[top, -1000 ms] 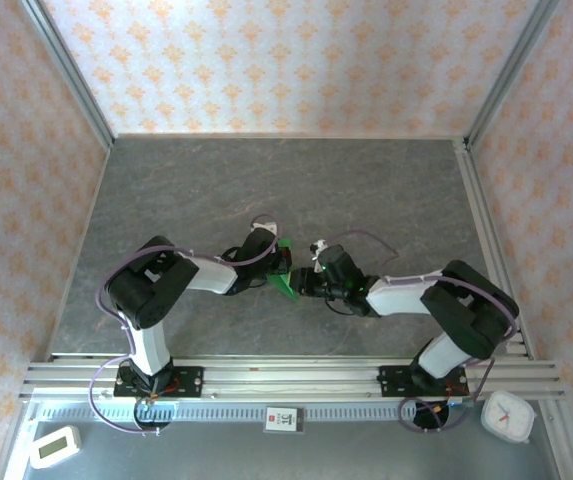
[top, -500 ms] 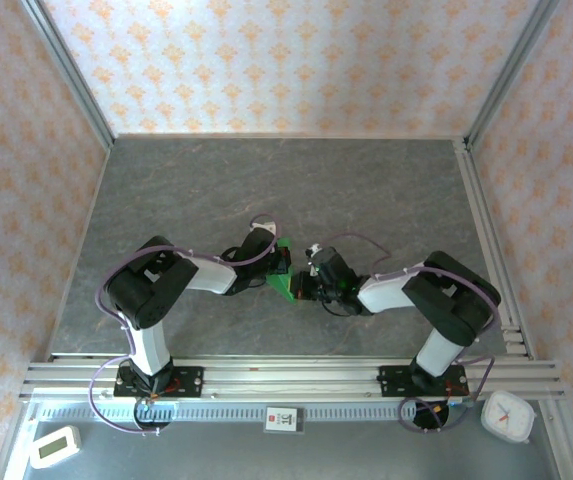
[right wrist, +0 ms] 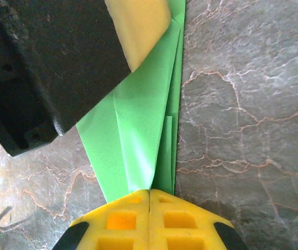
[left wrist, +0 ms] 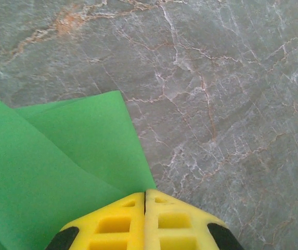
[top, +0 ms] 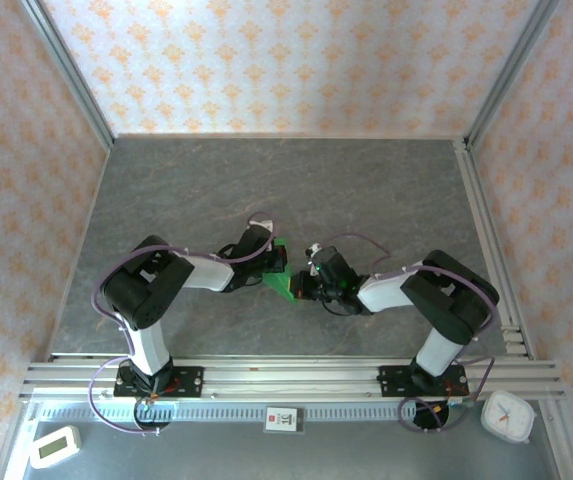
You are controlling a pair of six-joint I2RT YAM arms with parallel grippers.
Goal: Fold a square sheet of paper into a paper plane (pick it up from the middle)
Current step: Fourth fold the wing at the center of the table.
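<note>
Green paper [top: 284, 287] midway between side edges, nearer counter's near edge | left hand [left wrist: 144, 197], right hand [right wrist: 150, 192] each pinched shut on it | you: align layers, tension evenly before creasing.

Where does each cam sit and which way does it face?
Top external: above and behind the bases, looking down at the table; both arms, left gripper and right gripper on the green paper.
Left wrist: on the wrist, facing down past its shut gripper at paper and table.
Right wrist: past its shut gripper, along the paper toward the left gripper.
Shared: green paper.
</note>
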